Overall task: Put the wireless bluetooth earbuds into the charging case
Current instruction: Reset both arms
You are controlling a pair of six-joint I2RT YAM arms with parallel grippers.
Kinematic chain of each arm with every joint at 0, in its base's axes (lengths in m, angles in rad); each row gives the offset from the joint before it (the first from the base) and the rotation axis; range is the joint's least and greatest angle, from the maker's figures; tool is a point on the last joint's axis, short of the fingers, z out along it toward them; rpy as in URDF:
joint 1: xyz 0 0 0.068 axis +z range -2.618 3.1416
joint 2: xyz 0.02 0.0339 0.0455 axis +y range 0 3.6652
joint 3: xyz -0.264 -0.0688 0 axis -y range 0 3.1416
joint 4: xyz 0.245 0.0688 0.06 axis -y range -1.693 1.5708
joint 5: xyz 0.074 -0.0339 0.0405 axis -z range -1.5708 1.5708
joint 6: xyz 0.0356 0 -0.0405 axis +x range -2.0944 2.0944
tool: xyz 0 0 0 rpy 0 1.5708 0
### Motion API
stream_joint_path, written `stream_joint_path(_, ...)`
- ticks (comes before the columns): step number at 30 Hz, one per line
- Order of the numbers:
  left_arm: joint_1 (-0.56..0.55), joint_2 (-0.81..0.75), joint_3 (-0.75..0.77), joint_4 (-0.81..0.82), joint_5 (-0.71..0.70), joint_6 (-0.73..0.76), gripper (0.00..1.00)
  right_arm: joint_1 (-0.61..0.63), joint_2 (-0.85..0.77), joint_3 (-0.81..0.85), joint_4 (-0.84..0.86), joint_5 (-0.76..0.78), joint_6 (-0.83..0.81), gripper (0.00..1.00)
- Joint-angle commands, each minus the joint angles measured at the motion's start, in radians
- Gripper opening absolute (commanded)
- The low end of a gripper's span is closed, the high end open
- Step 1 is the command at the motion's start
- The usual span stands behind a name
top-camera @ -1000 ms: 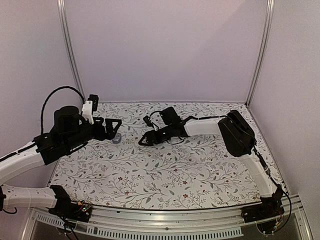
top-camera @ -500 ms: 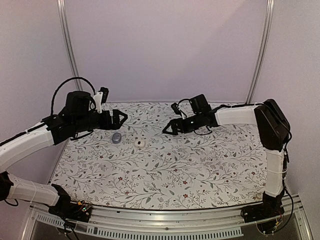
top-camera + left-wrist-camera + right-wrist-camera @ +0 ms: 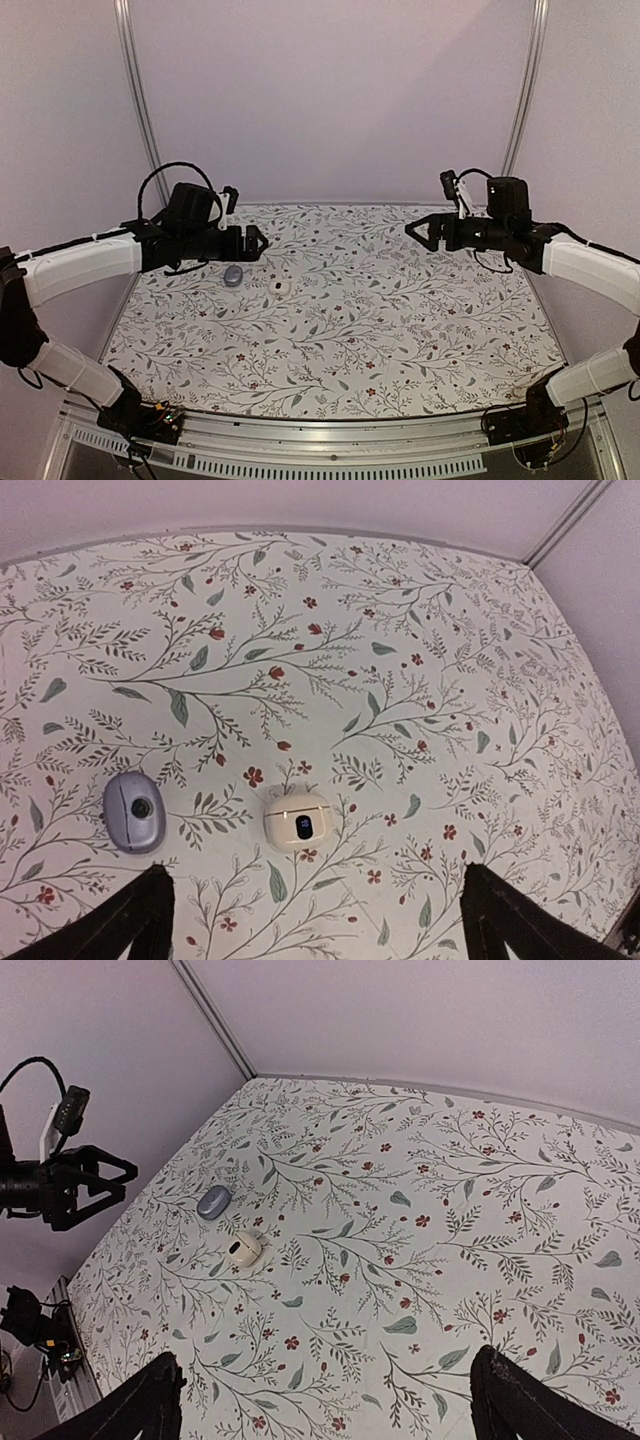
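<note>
1. Left pincer (image 3: 256, 243): I read the jaws as spread wide with nothing between them. It hangs above the far-left part of the desk (image 3: 400, 330), pointing toward the middle.
2. Right pincer (image 3: 416, 230): the jaws are likewise wide apart and empty. It is raised over the far-right part of the desk, facing the left arm and well apart from it.
3. Charging case (image 3: 281, 287): cream, rounded, lying flat on the floral desk cover with its lid shut. My left wrist view shows a small dark window with a blue light on top. Neither arm touches it.
4. Grey oval item (image 3: 233, 275): near the case, on its left, not touching it.
5. Earbuds: I cannot make them out in any view.
</note>
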Motion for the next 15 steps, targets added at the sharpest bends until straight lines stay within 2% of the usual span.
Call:
stream_joint_path(1, 0.014, -0.014, -0.105, 0.073, 0.012, -0.049, 1.0, -0.003, -0.156, -0.153, 0.023, 0.084, 0.024, 0.99)
stream_joint_path(7, 0.014, -0.124, -0.268, 0.162, 0.004, -0.099, 1.0, -0.003, -0.342, -0.347, 0.12, 0.138, 0.072, 0.99)
stream_joint_path(15, 0.016, -0.165, -0.295, 0.156, -0.035, -0.105, 1.0, -0.004, -0.336, -0.374, 0.153, 0.144, 0.089, 0.99)
